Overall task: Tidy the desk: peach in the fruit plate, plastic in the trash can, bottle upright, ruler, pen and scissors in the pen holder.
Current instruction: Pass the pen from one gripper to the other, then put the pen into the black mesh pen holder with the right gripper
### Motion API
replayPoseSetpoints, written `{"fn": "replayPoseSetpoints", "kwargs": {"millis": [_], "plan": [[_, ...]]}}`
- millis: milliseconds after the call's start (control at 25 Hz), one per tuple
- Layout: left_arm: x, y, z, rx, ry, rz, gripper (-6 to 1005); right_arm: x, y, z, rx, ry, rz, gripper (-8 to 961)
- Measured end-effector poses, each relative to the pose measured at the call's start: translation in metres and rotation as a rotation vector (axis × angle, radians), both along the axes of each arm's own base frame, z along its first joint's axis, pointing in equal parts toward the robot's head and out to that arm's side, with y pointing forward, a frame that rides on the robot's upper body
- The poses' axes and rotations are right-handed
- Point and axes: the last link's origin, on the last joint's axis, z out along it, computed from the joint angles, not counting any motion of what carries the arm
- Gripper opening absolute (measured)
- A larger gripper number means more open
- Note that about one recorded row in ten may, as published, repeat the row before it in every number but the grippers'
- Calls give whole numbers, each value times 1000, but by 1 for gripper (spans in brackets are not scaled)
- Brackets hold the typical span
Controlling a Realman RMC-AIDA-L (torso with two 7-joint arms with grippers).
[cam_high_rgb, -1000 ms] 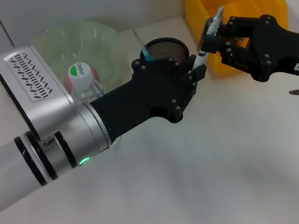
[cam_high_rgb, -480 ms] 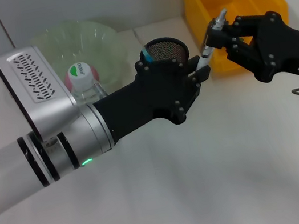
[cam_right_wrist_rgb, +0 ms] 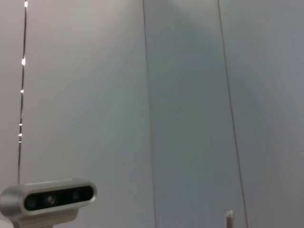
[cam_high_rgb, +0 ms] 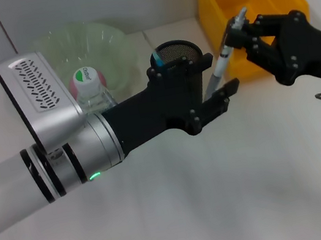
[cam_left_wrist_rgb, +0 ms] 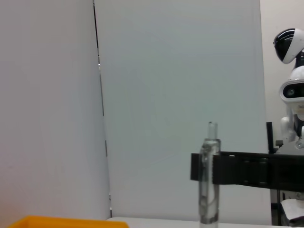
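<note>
Pen [cam_high_rgb: 222, 59] hangs pinched in the right gripper [cam_high_rgb: 239, 34] beside the mesh pen holder [cam_high_rgb: 177, 55], not yet dropped in, while the left gripper [cam_high_rgb: 217, 88] spreads its fingers below it and the bottle [cam_high_rgb: 89, 86] already stands upright by the fruit plate [cam_high_rgb: 106, 39].

Surface [cam_high_rgb: 224, 196]: white, matte, plain, softly shadowed.
Wall [cam_left_wrist_rgb: 180, 95]: pale grey panels split by thin dark vertical seams [cam_left_wrist_rgb: 100, 109].
Light: even and diffuse.
Far corner: a white humanoid figure [cam_left_wrist_rgb: 292, 90] stands beside the wall.
</note>
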Motion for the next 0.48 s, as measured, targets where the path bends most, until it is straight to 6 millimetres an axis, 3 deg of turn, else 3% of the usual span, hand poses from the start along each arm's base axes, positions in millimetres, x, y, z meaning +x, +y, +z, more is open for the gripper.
{"fn": "replayPoseSetpoints", "kwargs": {"millis": [80,320,480], "plan": [[0,-2,1,-9,-6,-10,545,1,2,3,23,7,-10,147],[-5,-8,5,-28,-28,-12,749,4,21,7,123,-33,-70,161],[-22,-20,16,-28,-71,6,795,-5,43,2,165,-62,-100,170]]}}
